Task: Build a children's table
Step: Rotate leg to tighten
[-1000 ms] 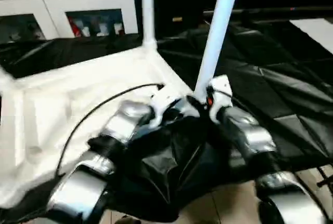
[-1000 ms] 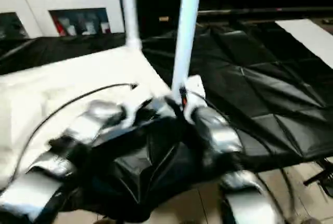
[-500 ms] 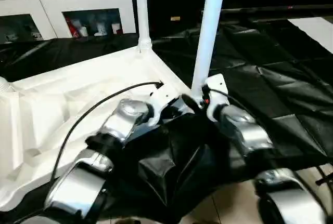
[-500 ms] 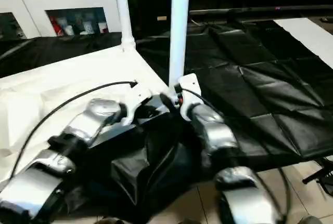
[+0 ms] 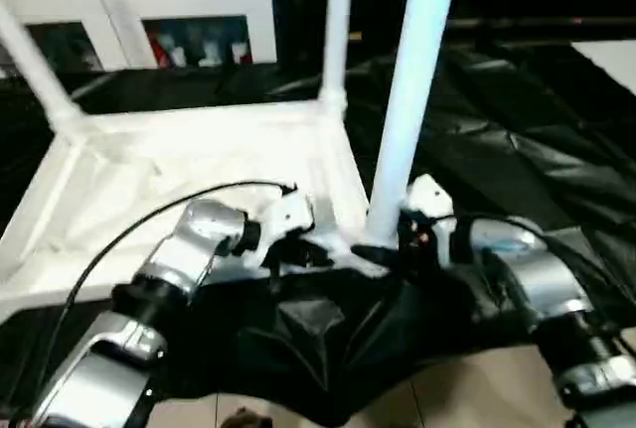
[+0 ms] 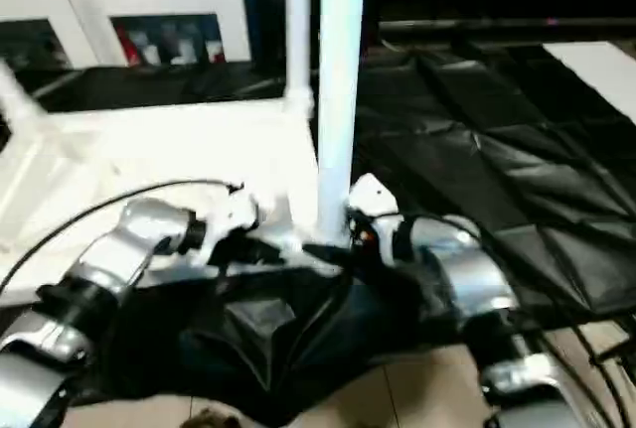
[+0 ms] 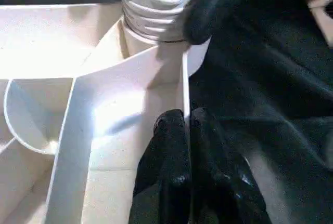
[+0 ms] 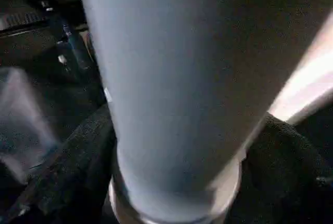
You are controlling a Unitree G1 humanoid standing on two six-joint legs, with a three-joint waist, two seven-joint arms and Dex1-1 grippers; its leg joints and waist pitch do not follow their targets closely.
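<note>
The white tabletop (image 5: pixel 199 150) lies underside up on a black sheet. Three white legs stand in its corner sockets: far left (image 5: pixel 35 71), far right (image 5: pixel 338 21) and the near right leg (image 5: pixel 412 100). My left gripper (image 7: pixel 187 125) is shut on the tabletop's thin rim wall beside the near right socket, and also appears as the left gripper (image 5: pixel 308 249). My right gripper (image 5: pixel 383 252) is shut on the base of the near right leg (image 8: pixel 171 78), with black fingers (image 8: pixel 67 182) on either side of it. One of its fingers (image 7: pixel 218 5) presses on the leg's ribbed base.
The black sheet (image 5: pixel 517 130) covers the work surface and hangs over its near edge. A white cabinet with glass doors (image 5: pixel 129 1) stands behind. Tiled floor (image 5: pixel 467 398) lies below the near edge. A white panel (image 5: pixel 611 51) sits at the far right.
The tabletop has turned, bringing the far left leg into view. Both grippers keep their holds. My right forearm now reaches the leg more from the side.
</note>
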